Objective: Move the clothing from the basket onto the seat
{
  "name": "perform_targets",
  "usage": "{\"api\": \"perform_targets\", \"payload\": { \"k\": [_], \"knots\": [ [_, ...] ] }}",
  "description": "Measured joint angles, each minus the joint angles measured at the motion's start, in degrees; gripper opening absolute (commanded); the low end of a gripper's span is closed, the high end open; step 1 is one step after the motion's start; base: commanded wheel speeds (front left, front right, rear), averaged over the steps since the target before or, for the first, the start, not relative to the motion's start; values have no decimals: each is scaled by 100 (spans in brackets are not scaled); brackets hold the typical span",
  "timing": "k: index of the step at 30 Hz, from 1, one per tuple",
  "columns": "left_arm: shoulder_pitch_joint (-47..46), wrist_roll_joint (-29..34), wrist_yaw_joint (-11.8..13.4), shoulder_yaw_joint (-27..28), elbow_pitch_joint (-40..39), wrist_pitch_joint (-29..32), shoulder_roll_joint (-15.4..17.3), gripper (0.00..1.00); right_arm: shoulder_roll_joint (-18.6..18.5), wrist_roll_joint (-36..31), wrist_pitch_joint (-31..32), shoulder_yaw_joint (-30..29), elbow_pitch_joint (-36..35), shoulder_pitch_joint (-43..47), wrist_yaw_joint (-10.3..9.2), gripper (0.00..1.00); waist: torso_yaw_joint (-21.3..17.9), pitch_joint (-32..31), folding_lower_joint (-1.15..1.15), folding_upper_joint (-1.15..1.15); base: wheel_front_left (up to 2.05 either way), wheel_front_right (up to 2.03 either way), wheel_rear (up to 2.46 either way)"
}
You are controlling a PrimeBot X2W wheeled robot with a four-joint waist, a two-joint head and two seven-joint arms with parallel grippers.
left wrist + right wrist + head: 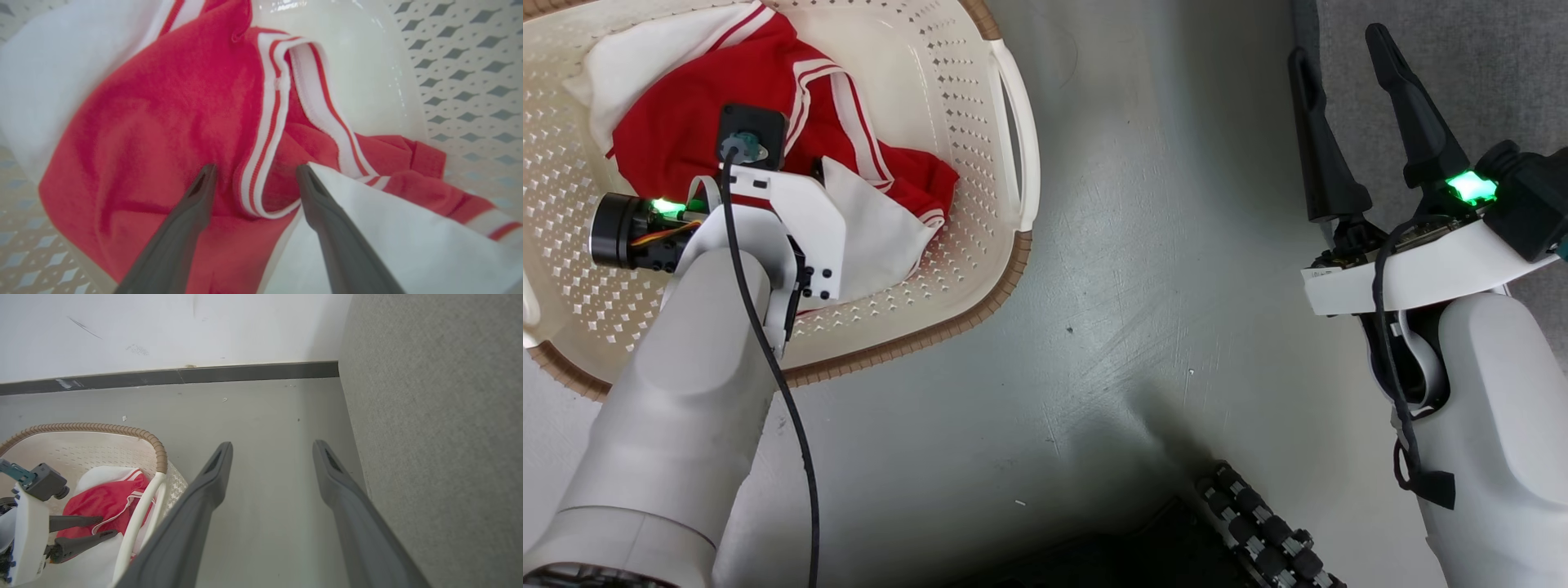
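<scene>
Red clothing (678,139) lies diagonally across the basket (931,90); left claw (255,171) and right claw (272,444) both gape.

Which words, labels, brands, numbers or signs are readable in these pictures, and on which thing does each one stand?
No readable text in any view.
On the clothing: none; red cloth with white panels and stripes, no print.
On the basket: none; no label shows.
On the left gripper and the right gripper: none; plain dark fingers.
On the seat: none; plain grey fabric.
</scene>
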Motion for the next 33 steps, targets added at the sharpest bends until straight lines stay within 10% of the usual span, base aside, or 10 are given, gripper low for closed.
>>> {"api": "perform_targets", "payload": {
  "k": [23,31,33],
  "knots": [
    [-332,73,152,1,292,-233,190,98,0,21,0,23,-42,-1,0,100,-4,224,0,0,0,0,0],
    [-354,73,110,-41,409,-300,122,0,0,60,0,15,-41,-2,0,100,-22,214,0,0,0,0,0],
    [-354,73,105,-48,433,-307,105,0,0,65,0,8,-38,-3,0,100,-26,205,0,0,0,0,0]
  ]
}}
